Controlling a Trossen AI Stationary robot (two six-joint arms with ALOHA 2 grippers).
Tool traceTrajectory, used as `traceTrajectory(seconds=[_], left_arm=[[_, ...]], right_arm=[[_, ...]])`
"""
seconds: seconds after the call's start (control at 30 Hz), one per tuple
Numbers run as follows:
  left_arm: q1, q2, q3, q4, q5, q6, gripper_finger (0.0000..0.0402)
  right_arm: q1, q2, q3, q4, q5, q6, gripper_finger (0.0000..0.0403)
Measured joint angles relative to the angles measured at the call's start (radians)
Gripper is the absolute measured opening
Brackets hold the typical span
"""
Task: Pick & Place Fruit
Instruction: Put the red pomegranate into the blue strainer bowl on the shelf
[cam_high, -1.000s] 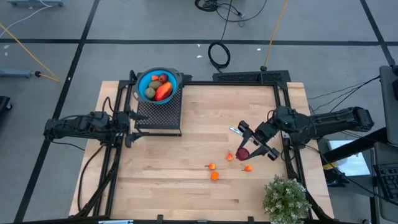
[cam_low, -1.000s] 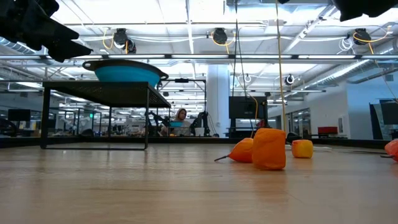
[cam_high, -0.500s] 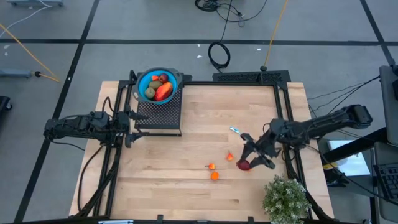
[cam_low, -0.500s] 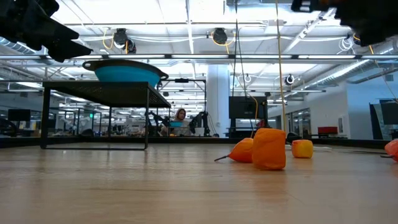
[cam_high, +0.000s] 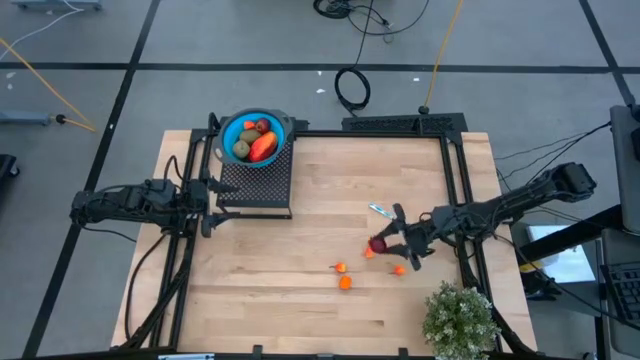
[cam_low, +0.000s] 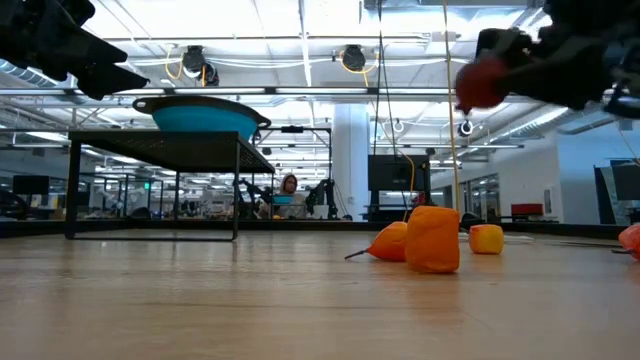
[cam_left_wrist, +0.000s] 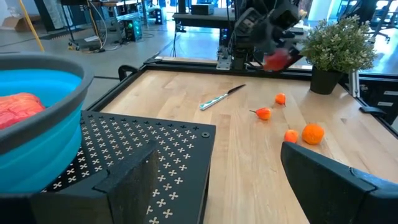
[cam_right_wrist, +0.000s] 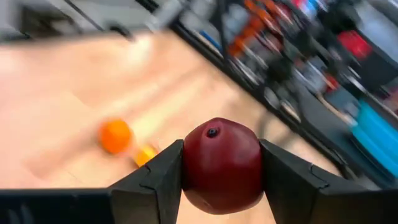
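Wooden table (cam_high: 300, 300) is carrying four small orange fruits (cam_high: 345, 283) near its right side, with a knife (cam_high: 380, 210) lying just beyond them and a potted plant (cam_high: 460, 320) standing at the near right corner. Above those fruits, the right gripper (cam_high: 383, 245) is clamping a dark red fruit (cam_right_wrist: 221, 165) clear of the wood. A blue bowl (cam_high: 228, 130) is sitting on a black rack (cam_high: 255, 180) at the far left, holding red, orange and green fruit (cam_high: 262, 146). The left gripper (cam_high: 210, 205) is waiting beside the rack, fingers spread wide.

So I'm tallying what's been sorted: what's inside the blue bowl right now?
The blue bowl holds a long red-orange fruit, two brownish-green fruits, a small red piece and an orange one. Anything beneath them is covered.
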Motion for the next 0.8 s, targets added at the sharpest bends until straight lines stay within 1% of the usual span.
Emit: traceTrajectory(seconds=[0.13,0.27,0.5,0.57,0.67,0.8], left_arm=[[0.0,0.0,0.0,0.0,0.0,-0.002,0.0337],[0.0,0.0,0.0,0.001,0.0,-0.002,0.0337],[0.0,0.0,0.0,0.001,0.0,-0.002,0.0337],[0.0,0.0,0.0,0.007,-0.001,-0.003,0.0337],[0.0,0.0,0.0,0.015,0.0,-0.009,0.0337],[0.0,0.0,0.0,0.019,0.0,-0.01,0.0337]], right_arm=[[0.014,0.0,0.0,-0.053,0.228,-0.001,0.0182],[0.021,0.0,0.0,-0.098,0.432,-0.002,0.0183],[0.02,0.029,0.0,-0.063,0.724,-0.027,0.0184],[0.02,0.044,0.0,-0.042,0.781,-0.043,0.0184],[0.02,0.076,0.0,-0.015,0.838,-0.063,0.0184],[0.02,0.118,0.0,-0.006,0.847,-0.074,0.0184]])
